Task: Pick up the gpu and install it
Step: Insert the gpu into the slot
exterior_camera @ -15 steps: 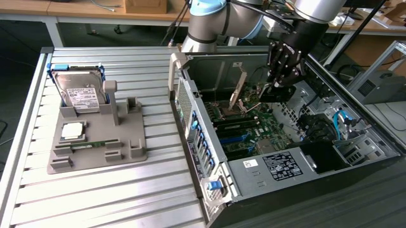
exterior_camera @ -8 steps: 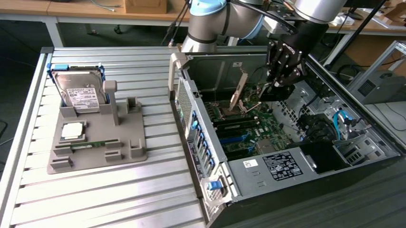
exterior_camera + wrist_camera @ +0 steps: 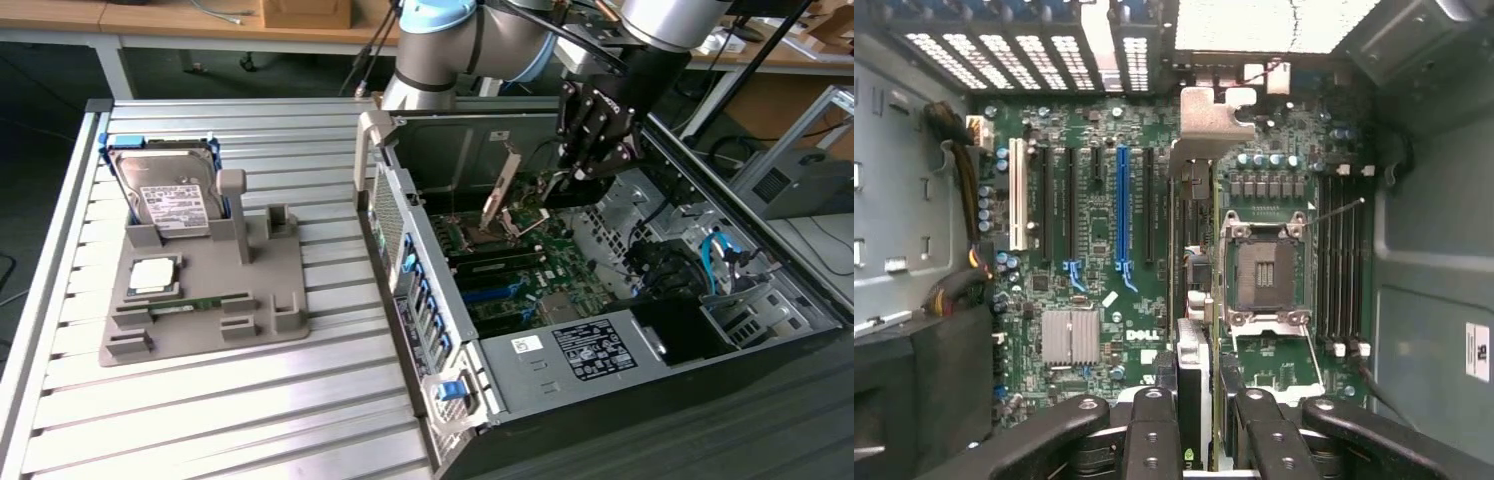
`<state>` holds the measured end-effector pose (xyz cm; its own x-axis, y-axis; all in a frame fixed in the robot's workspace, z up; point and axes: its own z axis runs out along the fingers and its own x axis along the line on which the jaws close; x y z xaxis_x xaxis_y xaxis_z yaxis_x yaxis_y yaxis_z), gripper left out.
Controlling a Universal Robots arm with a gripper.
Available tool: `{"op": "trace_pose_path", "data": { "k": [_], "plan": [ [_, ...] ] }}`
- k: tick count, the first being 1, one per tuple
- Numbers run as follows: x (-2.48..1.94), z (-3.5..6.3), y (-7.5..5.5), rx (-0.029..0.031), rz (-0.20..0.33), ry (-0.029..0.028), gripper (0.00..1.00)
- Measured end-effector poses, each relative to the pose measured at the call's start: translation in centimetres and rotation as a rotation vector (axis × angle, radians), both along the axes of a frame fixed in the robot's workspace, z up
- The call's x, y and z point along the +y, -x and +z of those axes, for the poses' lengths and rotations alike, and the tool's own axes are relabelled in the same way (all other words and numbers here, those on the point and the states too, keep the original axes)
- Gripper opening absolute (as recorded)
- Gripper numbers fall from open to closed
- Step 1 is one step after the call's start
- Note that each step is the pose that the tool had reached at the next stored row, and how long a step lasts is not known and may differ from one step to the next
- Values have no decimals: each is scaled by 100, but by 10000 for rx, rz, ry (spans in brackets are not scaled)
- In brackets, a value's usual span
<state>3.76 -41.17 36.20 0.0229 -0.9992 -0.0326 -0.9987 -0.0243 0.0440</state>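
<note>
The tool [image 3: 577, 186] [image 3: 1202, 425] hangs inside the open computer case [image 3: 461, 150], pinching one end of the gpu [image 3: 499, 192] [image 3: 1192, 300]. The card stands on edge above the motherboard [image 3: 1094, 220]. Its long axis points at the vented rear panel [image 3: 984, 50] on the exterior view's left, silver bracket [image 3: 1209, 115] foremost. "DELL" is printed on the motherboard nearby. Well left on the surface [image 3: 240, 400], a hard drive [image 3: 167, 195] carries a white label.

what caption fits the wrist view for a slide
hand holding the gpu edge-on over the dell motherboard inside the open pc case
</note>
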Motion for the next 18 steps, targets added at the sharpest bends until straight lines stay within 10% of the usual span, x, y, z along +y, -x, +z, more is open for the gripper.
{"op": "trace_pose_path", "data": {
  "k": [12, 18],
  "plan": [
    [-4, 0, 0, 0, 600, -1, 27],
    [-91, -1, 0, 1, 599, -2, 27]
  ]
}}
